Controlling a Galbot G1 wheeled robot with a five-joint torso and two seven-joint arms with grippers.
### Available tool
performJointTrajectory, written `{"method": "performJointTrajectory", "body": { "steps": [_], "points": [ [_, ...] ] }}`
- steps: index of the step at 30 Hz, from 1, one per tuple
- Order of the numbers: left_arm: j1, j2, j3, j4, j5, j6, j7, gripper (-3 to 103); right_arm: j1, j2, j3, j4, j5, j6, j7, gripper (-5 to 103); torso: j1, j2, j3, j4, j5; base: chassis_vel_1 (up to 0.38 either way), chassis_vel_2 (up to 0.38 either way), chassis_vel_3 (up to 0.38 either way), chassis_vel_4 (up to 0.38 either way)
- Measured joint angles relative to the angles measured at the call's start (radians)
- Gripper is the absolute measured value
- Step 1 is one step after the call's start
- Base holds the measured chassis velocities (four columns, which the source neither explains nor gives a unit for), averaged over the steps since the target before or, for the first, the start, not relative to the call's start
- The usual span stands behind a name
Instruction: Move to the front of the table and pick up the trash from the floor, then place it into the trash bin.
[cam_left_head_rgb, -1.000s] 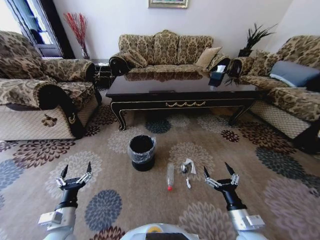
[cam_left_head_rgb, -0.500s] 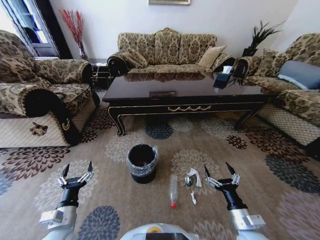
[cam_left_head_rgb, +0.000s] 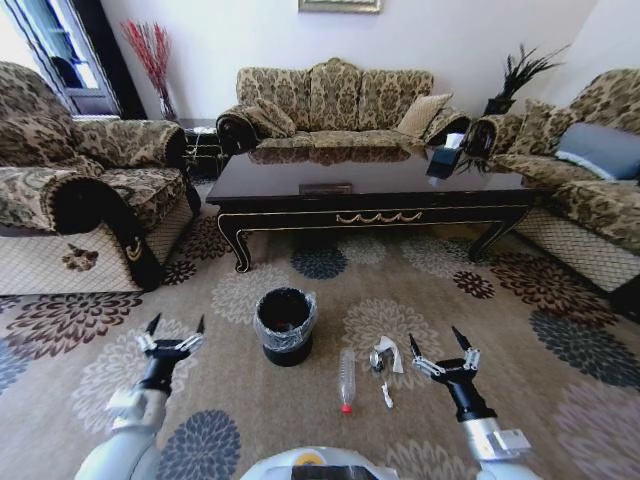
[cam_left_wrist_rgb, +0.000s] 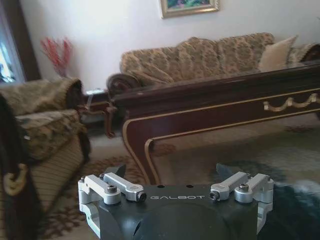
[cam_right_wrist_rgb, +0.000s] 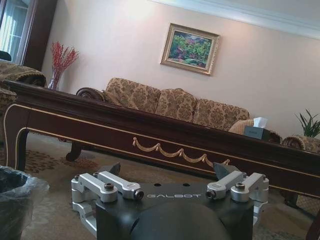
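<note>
Head view: the robot faces the long dark table (cam_left_head_rgb: 370, 195) across a floral carpet (cam_left_head_rgb: 560, 330), sofas on three sides. The black trash bin (cam_left_head_rgb: 284, 325), lined with clear plastic, stands on the carpet well short of the table's front rail. Just beside the bin, toward the robot's right, lies the trash: a clear bottle (cam_left_head_rgb: 346, 378) with its red cap pointing toward the robot, crumpled white paper (cam_left_head_rgb: 384, 354) and a small white scrap (cam_left_head_rgb: 388, 398). The left gripper (cam_left_head_rgb: 175, 328) hovers above the carpet on the bin's left, jaws spread wide and holding nothing. The right gripper (cam_left_head_rgb: 439, 343) hangs just beside the paper, jaws equally wide and holding nothing. Right wrist view shows the bin's liner and the table's gold scroll ornament (cam_right_wrist_rgb: 177, 152).
</note>
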Motion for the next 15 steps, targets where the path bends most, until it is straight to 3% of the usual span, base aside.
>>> {"method": "performJointTrajectory", "body": {
  "steps": [2, 3, 5, 7, 9, 13, 15],
  "points": [
    [-0.045, 0.037, 0.037, -0.029, -0.072, 0.07, -0.042, 100, 0.009, -0.01, -0.01, -0.006, 0.003, -0.001, 0.0, 100, 0.0, 0.0, 0.0, -0.0003, -0.0003, 0.0, 0.0, 0.0, 0.0],
    [-0.076, 0.058, 0.051, -0.056, -0.149, 0.138, -0.087, 100, 0.028, -0.028, -0.03, -0.018, 0.007, -0.005, 0.002, 100, 0.0, 0.0, 0.0, -0.0002, 0.0002, 0.0, 0.0, 0.0, 0.0],
    [-0.109, 0.082, 0.059, -0.078, -0.241, 0.212, -0.132, 100, 0.042, -0.042, -0.043, -0.029, 0.011, -0.009, 0.004, 100, 0.0, 0.0, 0.0, 0.001, 0.0003, 0.0, 0.0, 0.0, 0.0],
    [-0.122, 0.094, 0.063, -0.081, -0.274, 0.238, -0.146, 100, 0.043, -0.044, -0.044, -0.031, 0.012, -0.009, 0.004, 100, 0.0, 0.0, 0.0, 0.0008, 0.0002, 0.0, 0.0, 0.0, 0.0],
    [-0.176, 0.177, 0.076, -0.079, -0.402, 0.341, -0.201, 100, 0.04, -0.046, -0.038, -0.041, 0.019, -0.007, 0.004, 100, 0.0, 0.0, 0.0, 0.0, -0.0001, 0.0, 0.0, 0.0, 0.0],
    [-0.214, 0.255, 0.078, -0.052, -0.477, 0.389, -0.224, 100, 0.04, -0.047, -0.031, -0.045, 0.026, -0.006, 0.004, 100, 0.0, 0.0, 0.0, 0.0001, -0.0003, 0.0, 0.0, 0.0, 0.0],
    [-0.278, 0.313, 0.101, -0.019, -0.566, 0.418, -0.244, 100, 0.04, -0.047, -0.03, -0.048, 0.028, -0.006, 0.004, 100, 0.0, 0.0, 0.0, 0.0005, 0.0, 0.0, 0.0, 0.0, 0.0]
  ]
}}
